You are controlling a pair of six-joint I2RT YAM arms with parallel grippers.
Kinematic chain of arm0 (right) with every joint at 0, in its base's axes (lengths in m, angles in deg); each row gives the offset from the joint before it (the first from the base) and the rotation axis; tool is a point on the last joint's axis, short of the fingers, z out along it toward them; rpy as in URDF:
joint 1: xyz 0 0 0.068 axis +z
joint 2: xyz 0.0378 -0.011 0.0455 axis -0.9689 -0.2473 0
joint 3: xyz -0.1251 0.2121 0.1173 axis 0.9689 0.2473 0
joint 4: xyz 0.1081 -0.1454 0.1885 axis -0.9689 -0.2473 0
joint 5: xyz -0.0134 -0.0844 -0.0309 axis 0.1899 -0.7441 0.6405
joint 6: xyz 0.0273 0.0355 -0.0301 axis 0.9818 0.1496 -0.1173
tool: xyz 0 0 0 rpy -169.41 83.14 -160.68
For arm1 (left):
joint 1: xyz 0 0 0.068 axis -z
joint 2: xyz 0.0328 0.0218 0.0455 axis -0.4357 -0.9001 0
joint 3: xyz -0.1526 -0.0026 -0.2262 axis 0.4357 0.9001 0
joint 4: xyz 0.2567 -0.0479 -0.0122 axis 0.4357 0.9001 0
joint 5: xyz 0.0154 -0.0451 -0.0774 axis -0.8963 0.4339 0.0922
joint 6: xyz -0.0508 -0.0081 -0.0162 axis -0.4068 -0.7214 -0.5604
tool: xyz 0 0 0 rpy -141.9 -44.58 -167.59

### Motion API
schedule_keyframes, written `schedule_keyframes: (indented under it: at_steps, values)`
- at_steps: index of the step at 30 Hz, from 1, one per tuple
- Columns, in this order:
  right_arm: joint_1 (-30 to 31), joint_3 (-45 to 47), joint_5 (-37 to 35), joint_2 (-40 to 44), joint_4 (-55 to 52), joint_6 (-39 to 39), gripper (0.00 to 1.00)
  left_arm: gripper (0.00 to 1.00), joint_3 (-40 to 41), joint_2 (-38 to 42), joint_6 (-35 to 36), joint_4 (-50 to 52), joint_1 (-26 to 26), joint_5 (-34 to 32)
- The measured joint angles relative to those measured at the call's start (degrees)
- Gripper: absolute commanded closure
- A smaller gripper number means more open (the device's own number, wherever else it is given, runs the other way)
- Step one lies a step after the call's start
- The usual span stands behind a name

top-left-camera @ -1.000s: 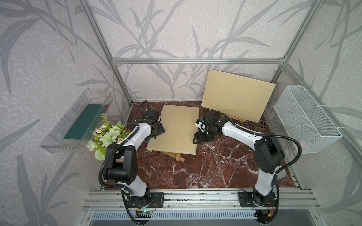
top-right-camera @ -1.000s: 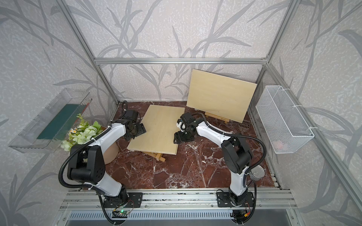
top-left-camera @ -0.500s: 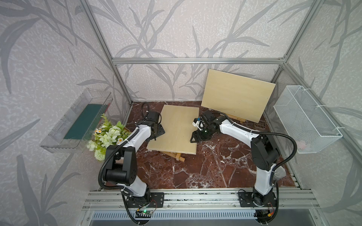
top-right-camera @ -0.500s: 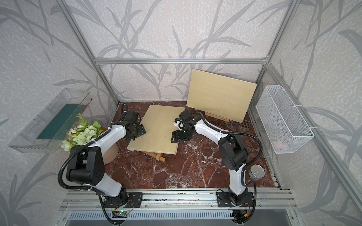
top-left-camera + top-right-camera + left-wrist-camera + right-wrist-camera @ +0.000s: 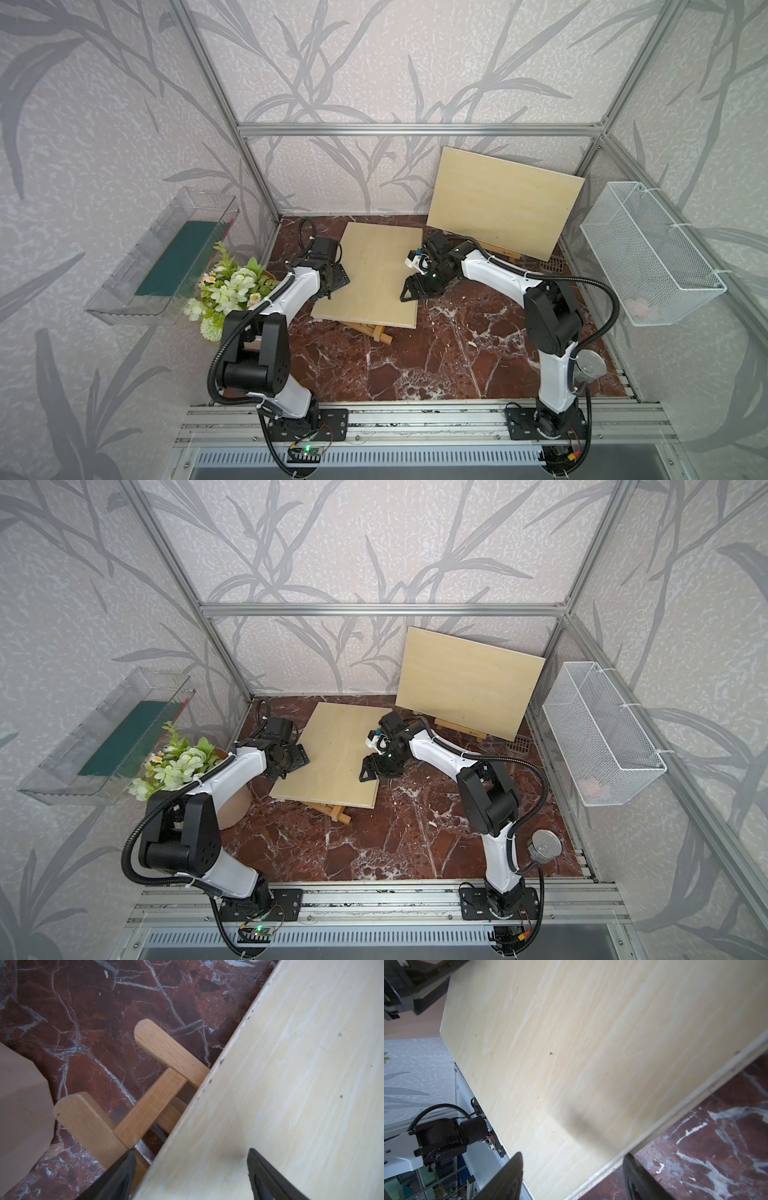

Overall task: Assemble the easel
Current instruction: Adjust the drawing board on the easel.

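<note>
The easel frame [image 5: 377,332] lies folded flat on the red marble worktop [image 5: 436,365], near its middle, and a pale plywood board [image 5: 374,274] lies on top of it, so that only the ends of the beech slats stick out from under the near edge in both top views. That covering seems the reason for the posture of the two arms: the frame cannot be opened while the board rests on it, so the hands have come to opposite sides of the board. The left hand [image 5: 332,290] sits at the board's left edge with its jaws wide and nothing between them; its wrist view shows one finger [image 5: 122,1178] off the board, above the slats, and the other finger [image 5: 268,1178] over the board's face, the edge running between them. The right hand [image 5: 409,293] mirrors this at the right edge, also spread and empty, one finger [image 5: 510,1178] over the wood and one finger [image 5: 639,1180] over the marble. Neither is pinching the sheet, by the look of it; straddling the two edges probably prepares a shared lift or slide. At the back right a second board [image 5: 503,203] leans upright on a standing easel [image 5: 498,250], perhaps showing the finished arrangement wanted here
</note>
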Motion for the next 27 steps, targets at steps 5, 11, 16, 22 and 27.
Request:
schedule_keyframes:
  at_steps: [5, 11, 16, 22, 27]
  values:
    - [-1.4, -2.27, 1.73, -2.21, -0.72, 2.62, 0.26, 0.15, 1.86, 0.72, 0.2, -3.3, -0.39, 2.03]
    - [-3.65, -8.2, 2.75, -7.26, -2.71, 5.64, 0.27, 0.15, 2.64, 0.72, -0.04, -4.98, -0.5, 4.79]
    - [-4.52, -10.8, 3.43, -9.68, -2.8, 8.24, 0.27, 0.15, 2.67, 0.7, 0.0, -5.4, -0.46, 6.38]
    - [-5.27, -13.18, 4.72, -12.11, -1.64, 12.15, 0.28, 0.15, 2.67, 0.72, -0.02, -6.08, -0.39, 6.8]
    - [-5.27, -14.21, 5.01, -13.27, 0.28, 12.33, 0.29, 0.12, 2.4, 0.9, 0.24, -5.79, -0.42, 5.7]
